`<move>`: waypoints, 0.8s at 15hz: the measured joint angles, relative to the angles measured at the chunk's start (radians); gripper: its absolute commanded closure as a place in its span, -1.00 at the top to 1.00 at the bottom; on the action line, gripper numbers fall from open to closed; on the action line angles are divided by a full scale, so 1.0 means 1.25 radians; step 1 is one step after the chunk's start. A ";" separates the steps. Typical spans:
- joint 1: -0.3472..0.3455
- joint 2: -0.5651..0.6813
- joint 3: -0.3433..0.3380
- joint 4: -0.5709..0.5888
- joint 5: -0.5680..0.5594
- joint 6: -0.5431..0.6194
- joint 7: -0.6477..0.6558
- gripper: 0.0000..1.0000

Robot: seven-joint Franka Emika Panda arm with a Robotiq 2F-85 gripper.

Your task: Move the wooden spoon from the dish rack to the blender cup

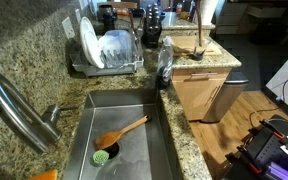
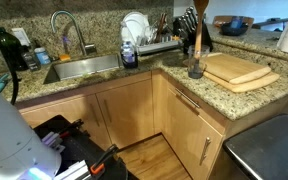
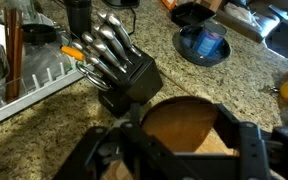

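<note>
I saw the wooden spoon [image 2: 197,32] standing upright over the granite counter [image 2: 182,86]. It was well apart from the dish rack [image 2: 156,44], and its lower end was at the mouth of the blender cup [image 2: 195,69]. The rack stood at about ten o'clock from the cup. Wooden cutting boards [image 2: 240,70] lay just beside the cup at three o'clock.

In the wrist view the gripper [image 3: 182,152] faced the counter with its jaws apart. A rounded brown wooden surface [image 3: 184,120] filled the gap between them. The picture was too dark there for me to tell whether the fingers pressed on that wood or only framed it.

A knife block [image 3: 124,70] sat at eleven o'clock from the gripper, and a blue bowl [image 3: 204,42] at one o'clock. An orange-tan spoon [image 1: 124,128] lay in the sink [image 1: 89,108].
</note>
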 measured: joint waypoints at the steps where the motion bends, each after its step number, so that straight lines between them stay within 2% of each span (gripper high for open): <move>1: 0.000 0.006 0.000 0.000 0.001 0.000 0.001 -0.06; 2: -0.002 0.013 0.000 0.000 0.002 0.000 0.002 0.44; 4: -0.001 0.018 0.000 0.000 -0.001 0.000 0.002 0.44; 5: -0.001 0.018 0.000 0.000 -0.001 0.000 0.002 -0.06; 11: -0.002 0.027 0.003 0.001 0.006 -0.003 0.002 -0.06; 12: -0.002 0.033 0.004 0.000 0.006 -0.003 0.002 0.44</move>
